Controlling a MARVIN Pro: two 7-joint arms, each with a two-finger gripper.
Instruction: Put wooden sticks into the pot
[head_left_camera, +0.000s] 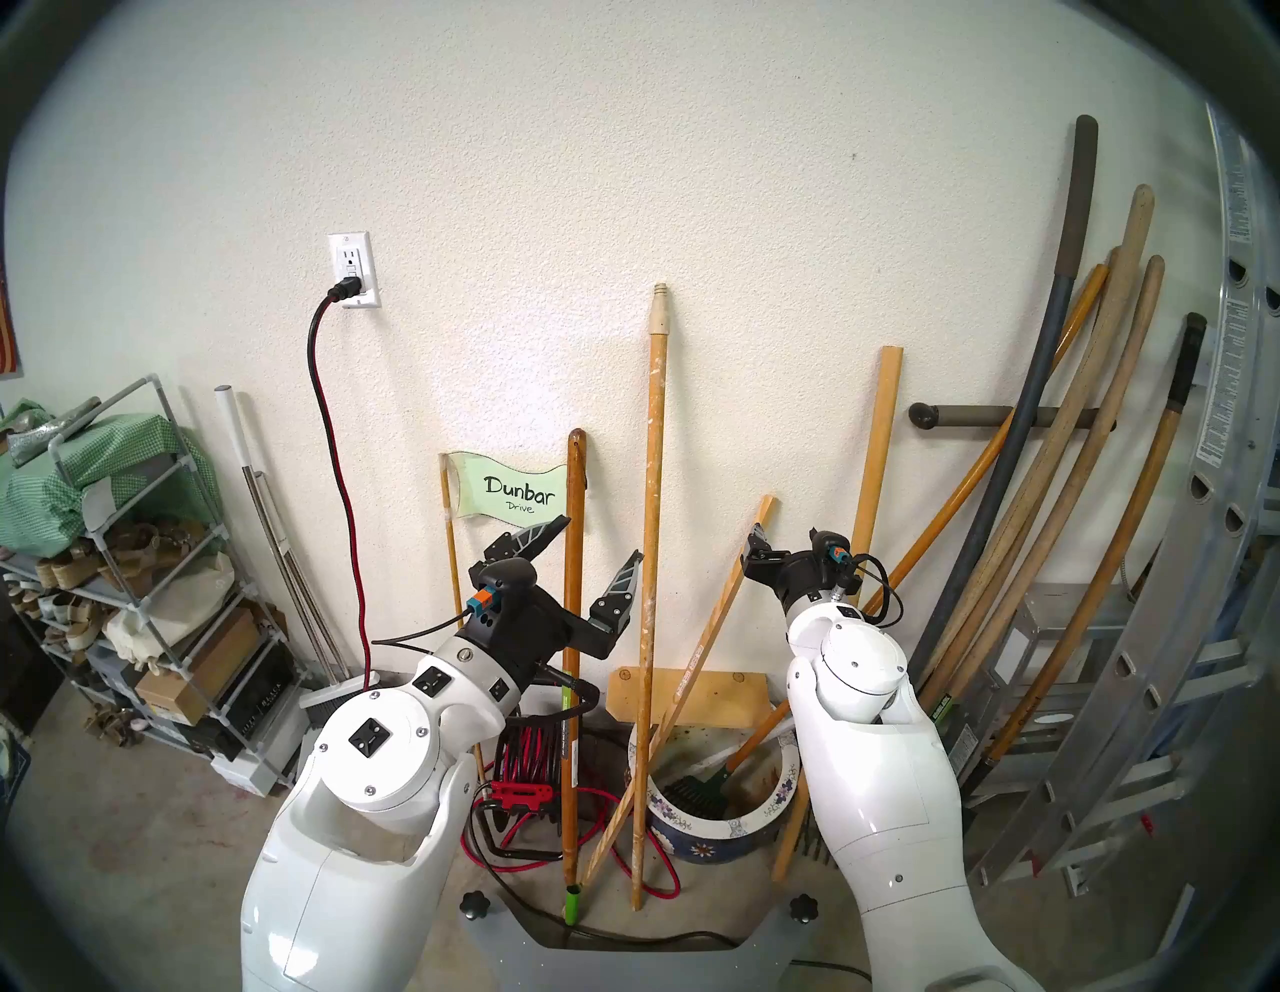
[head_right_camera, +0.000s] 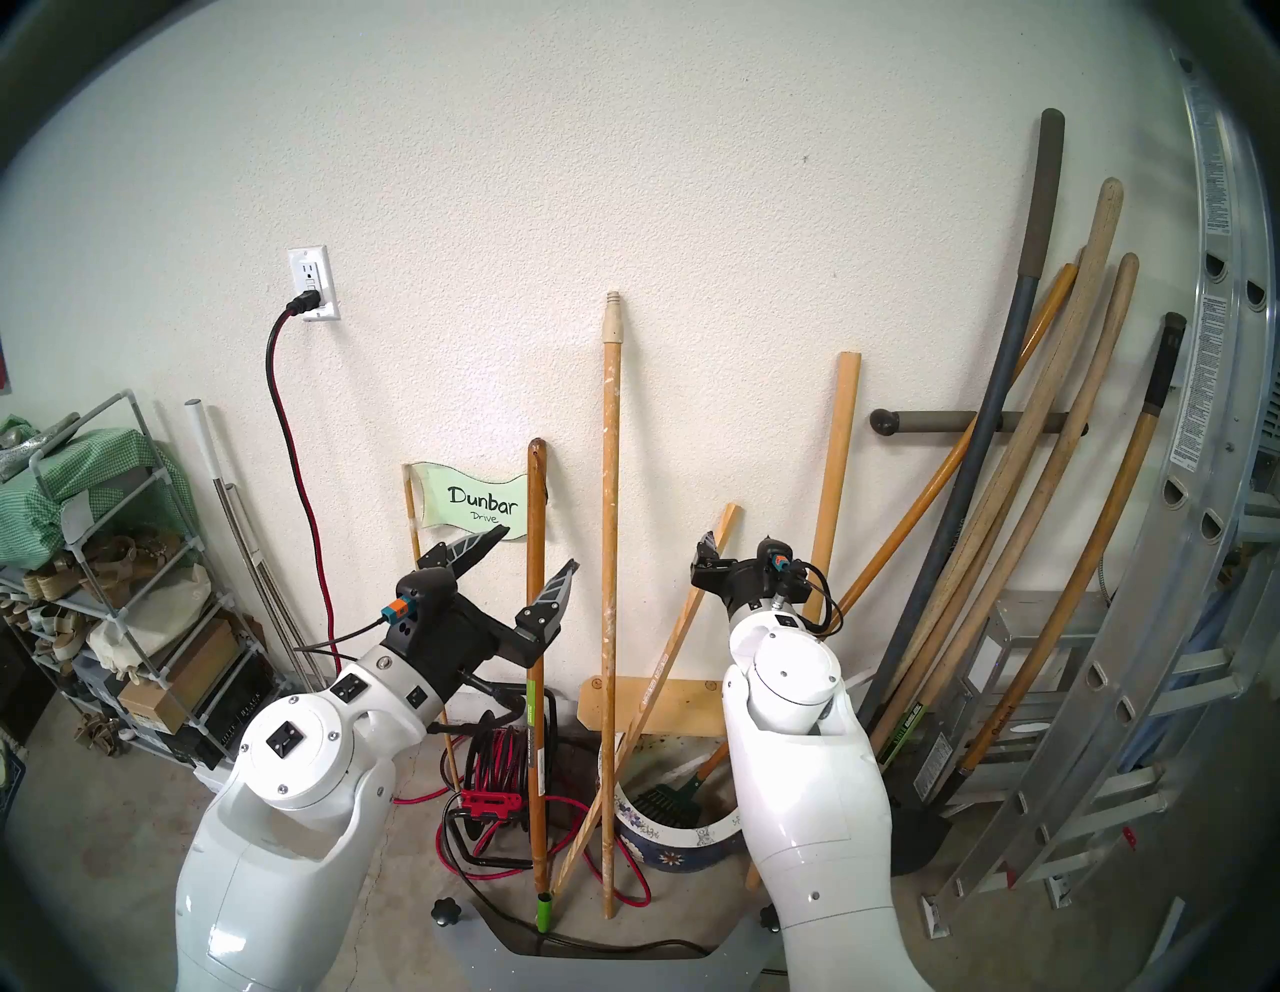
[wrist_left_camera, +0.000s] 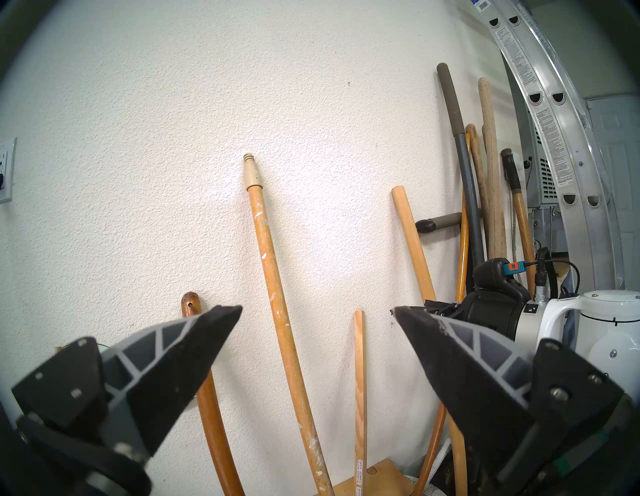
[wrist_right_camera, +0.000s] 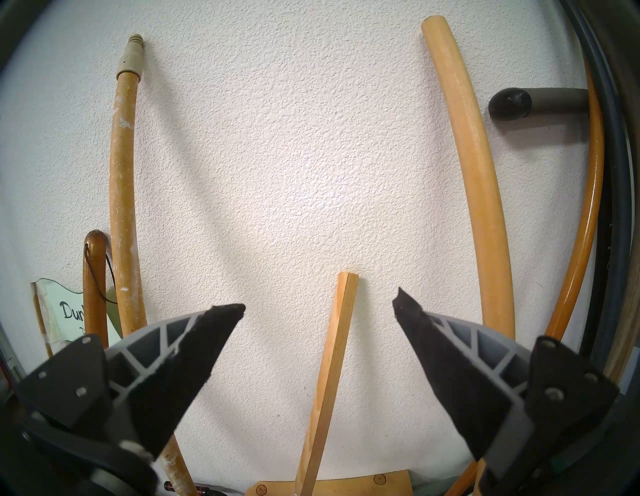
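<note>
0 of 2 wooden sticks in pot (head_left_camera: 692, 828) | pole (head_left_camera: 654, 485) foot on floor at pot's 9 o'clock, slat (head_left_camera: 880, 450) at its 3 | left fingers (head_left_camera: 620, 589) spread, empty | right fingers (wrist_right_camera: 194, 346) spread, empty | both lifts remain

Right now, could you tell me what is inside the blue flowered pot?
Inside the pot a small green rake rests with its orange handle leaning out; the inner wall looks rust-stained. The right arm covers the pot's right side, so anything there is hidden.

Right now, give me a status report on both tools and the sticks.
Left tool open, empty. Right tool open, thin square stick beyond its fingers. Speckled pole outside pot. Red cable underfoot.
</note>
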